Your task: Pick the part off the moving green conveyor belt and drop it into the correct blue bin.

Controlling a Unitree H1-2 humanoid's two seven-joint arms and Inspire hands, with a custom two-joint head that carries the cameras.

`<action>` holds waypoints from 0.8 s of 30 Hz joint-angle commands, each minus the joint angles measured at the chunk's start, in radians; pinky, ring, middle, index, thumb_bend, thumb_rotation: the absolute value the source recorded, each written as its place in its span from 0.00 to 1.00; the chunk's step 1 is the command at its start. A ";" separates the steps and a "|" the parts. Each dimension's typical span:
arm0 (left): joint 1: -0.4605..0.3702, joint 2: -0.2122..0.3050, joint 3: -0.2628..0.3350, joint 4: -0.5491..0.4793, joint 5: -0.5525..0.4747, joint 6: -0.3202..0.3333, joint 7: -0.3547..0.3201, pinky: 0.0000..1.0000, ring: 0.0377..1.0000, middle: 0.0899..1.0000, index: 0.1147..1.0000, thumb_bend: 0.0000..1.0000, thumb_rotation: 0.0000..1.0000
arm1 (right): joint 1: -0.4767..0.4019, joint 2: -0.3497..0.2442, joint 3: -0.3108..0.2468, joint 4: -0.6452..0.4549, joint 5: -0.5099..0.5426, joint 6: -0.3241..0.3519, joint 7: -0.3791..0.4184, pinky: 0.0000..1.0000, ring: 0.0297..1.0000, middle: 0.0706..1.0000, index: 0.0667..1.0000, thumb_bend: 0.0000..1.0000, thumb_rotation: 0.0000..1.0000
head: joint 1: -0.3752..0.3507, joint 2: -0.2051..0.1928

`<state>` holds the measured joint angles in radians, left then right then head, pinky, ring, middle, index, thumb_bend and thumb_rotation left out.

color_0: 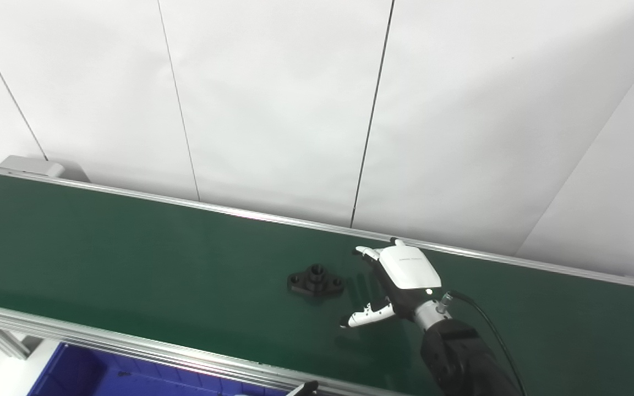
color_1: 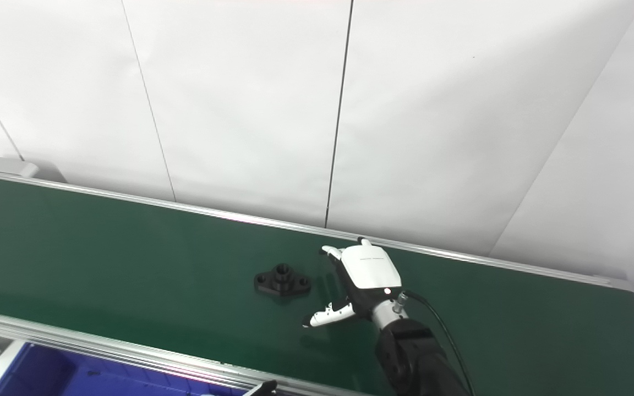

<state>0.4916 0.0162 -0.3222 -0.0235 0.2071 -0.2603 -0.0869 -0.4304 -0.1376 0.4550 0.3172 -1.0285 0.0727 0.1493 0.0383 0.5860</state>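
Green belt [color_0: 130, 258] runs across both views, edged by silver rails front and back, with white wall panels [color_0: 273, 99] behind it. On the belt lies the part [color_0: 315, 280], a flat black flange with a raised round hub in its middle and a hole at each end. It sits flat, about midway across the belt's width.

Just to the part's right is the right hand [color_0: 399, 283], its arm coming in from the bottom edge on the right. This hand is spread wide and holds nothing: the fingers [color_0: 366, 252] point toward the far rail side of the part, the thumb [color_0: 365, 315] reaches out below them on the near side, and a clear gap of belt separates both from the part. A black cable [color_0: 487, 324] loops from the wrist.

Below the near rail, at the lower left, a blue bin [color_0: 91, 374] shows. A small dark tip [color_0: 306, 388] pokes up at the bottom edge; whether it is the left hand cannot be told.
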 commanded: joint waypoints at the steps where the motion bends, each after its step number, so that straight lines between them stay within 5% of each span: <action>1: 0.009 -0.013 -0.009 -0.026 0.009 -0.026 0.015 0.85 0.91 0.90 0.90 0.73 0.74 | -0.057 0.017 -0.001 -0.014 0.017 0.028 -0.005 0.75 0.80 0.82 0.86 0.97 0.51 | 0.005 0.003; 7: 0.016 -0.015 -0.015 -0.038 0.017 -0.014 0.019 0.84 0.90 0.90 0.90 0.74 0.74 | -0.076 0.024 0.021 0.012 0.025 0.032 -0.001 0.62 0.75 0.80 0.86 0.99 0.53 | 0.016 0.003; 24: 0.026 -0.015 -0.031 -0.051 0.034 -0.021 0.027 0.83 0.89 0.89 0.90 0.74 0.75 | -0.090 0.042 0.045 0.058 0.063 0.052 0.022 0.57 0.68 0.75 0.86 0.98 0.53 | 0.034 0.016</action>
<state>0.5072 0.0001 -0.3442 -0.0449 0.2293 -0.2559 -0.0669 -0.4803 -0.1087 0.4927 0.3868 -0.9737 0.1106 0.1628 0.0721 0.6028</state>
